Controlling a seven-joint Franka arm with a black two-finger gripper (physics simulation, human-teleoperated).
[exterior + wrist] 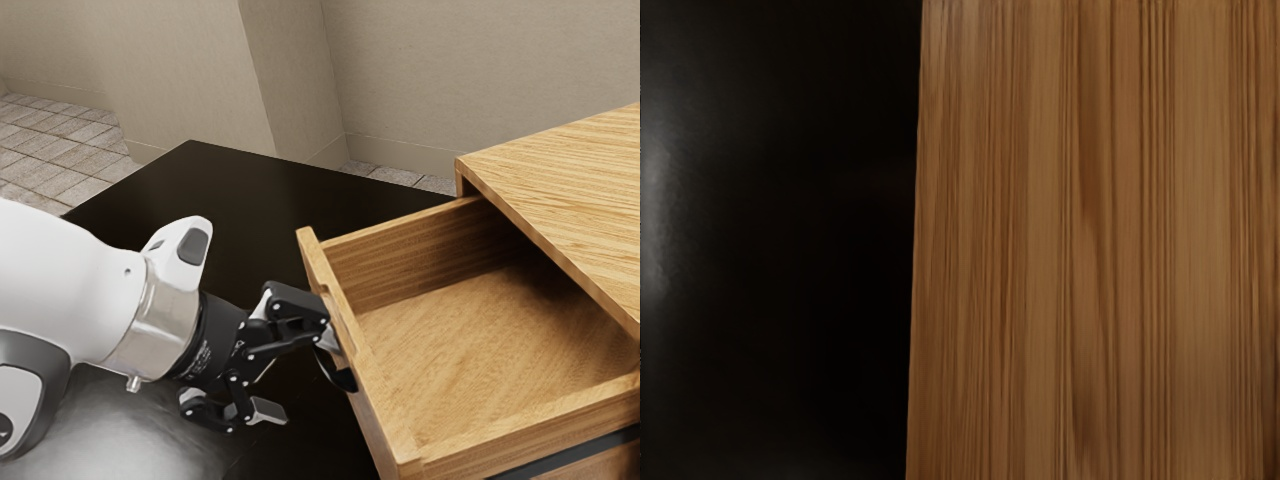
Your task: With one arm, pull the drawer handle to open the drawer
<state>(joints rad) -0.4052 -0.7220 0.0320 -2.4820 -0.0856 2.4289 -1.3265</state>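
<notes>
**At the drawer front: pincer wide, handle not clamped**

Drawer [470,350] stands far out of the cabinet [570,190], above the dark worktop [230,190]. Pincer [298,375] sits just beside the front panel, fingers spread wide. Dark handle [340,378] is near the upper finger, nothing gripped. Risk: pull w/o closing & the fingers slip off. Also looks near full travel, so an extra tug could jar the cabinet.

Soft, even light fills the exterior view. The white arm [70,290] is brightest on its upper side. The black bench [250,190] bears a dull grey sheen beneath the arm. The drawer [470,350] floor darkens under the cabinet top [570,190]. In the wrist view, a pale glare patch marks the bench [760,300], and the wood panel [1090,240] is evenly lit.
</notes>
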